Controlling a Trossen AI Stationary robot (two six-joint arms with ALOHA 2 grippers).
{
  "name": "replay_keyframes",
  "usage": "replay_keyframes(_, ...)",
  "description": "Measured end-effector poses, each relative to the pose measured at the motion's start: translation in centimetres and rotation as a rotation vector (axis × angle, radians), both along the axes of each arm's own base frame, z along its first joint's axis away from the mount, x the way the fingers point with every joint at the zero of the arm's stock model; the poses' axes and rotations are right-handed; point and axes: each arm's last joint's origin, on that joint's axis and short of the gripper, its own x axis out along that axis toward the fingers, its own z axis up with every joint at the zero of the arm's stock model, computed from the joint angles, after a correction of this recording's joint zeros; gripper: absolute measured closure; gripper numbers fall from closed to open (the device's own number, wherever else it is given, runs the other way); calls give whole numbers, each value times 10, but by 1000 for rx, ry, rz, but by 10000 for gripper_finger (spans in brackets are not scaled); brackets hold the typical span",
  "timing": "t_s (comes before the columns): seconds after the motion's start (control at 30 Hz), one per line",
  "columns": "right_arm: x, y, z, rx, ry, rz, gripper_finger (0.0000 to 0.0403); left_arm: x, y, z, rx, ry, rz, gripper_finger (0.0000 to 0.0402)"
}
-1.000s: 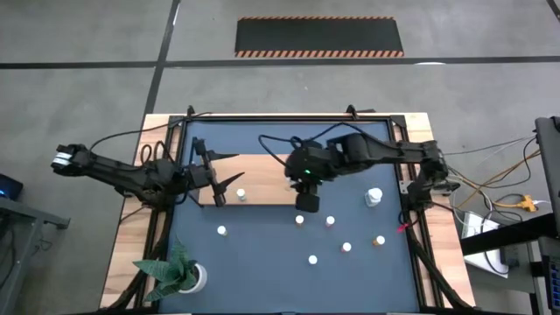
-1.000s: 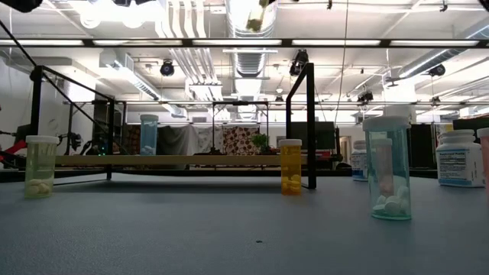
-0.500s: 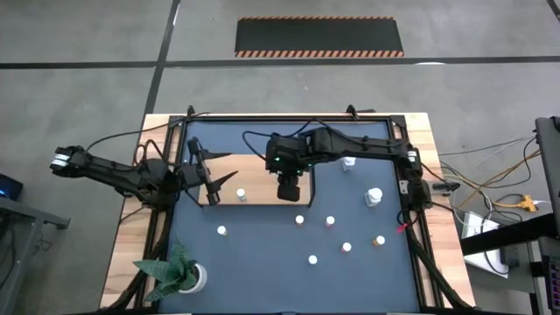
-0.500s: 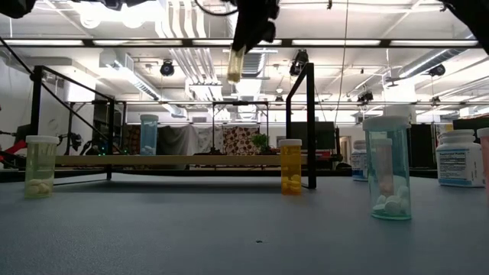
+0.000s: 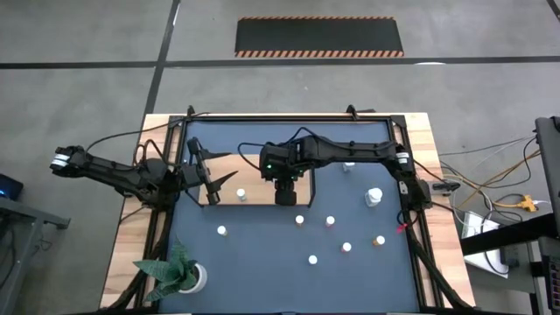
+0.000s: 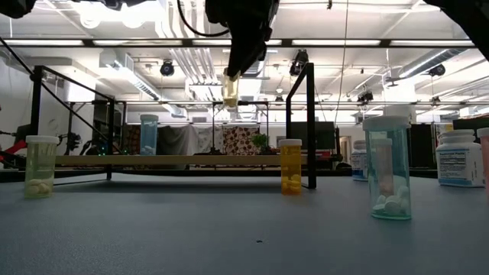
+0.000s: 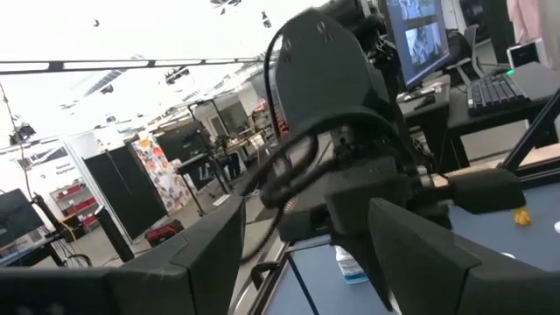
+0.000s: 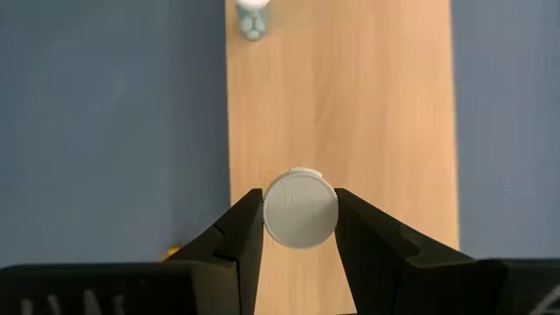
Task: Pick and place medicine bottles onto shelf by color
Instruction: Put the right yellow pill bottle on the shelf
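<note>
Directly below the bottle (image 8: 300, 208) lies the shelf (image 8: 341, 105): the right gripper (image 8: 300, 219) holds it upright, fingers clamped on its white cap, over the board's right part. Only the low view shows the gap left beneath it. Off by the shelf's end, the left gripper (image 5: 210, 182) waits with fingers spread

Bright fluorescent ceiling strips (image 6: 321, 43) flooded the low view with glare, washing the left wrist view's upper area white. The overhead picture was evenly lit, shadows faint; nearby dark gripper fingers (image 7: 437, 262) appeared blurred.
</note>
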Motion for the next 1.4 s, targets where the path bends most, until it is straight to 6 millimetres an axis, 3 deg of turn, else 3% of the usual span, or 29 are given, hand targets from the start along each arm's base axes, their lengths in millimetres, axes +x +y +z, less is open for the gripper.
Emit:
replay_keyframes(0.63,-5,1,-73,40,149,3,284,-1,0,1,-2,-4,-1,175)
replay_keyframes(0.93,-6,1,-72,33,148,20,281,-1,0,1,-2,-4,-1,175)
replay_keyframes(1.4,-7,2,-63,25,135,41,223,-1,0,0,-2,-3,-1,175)
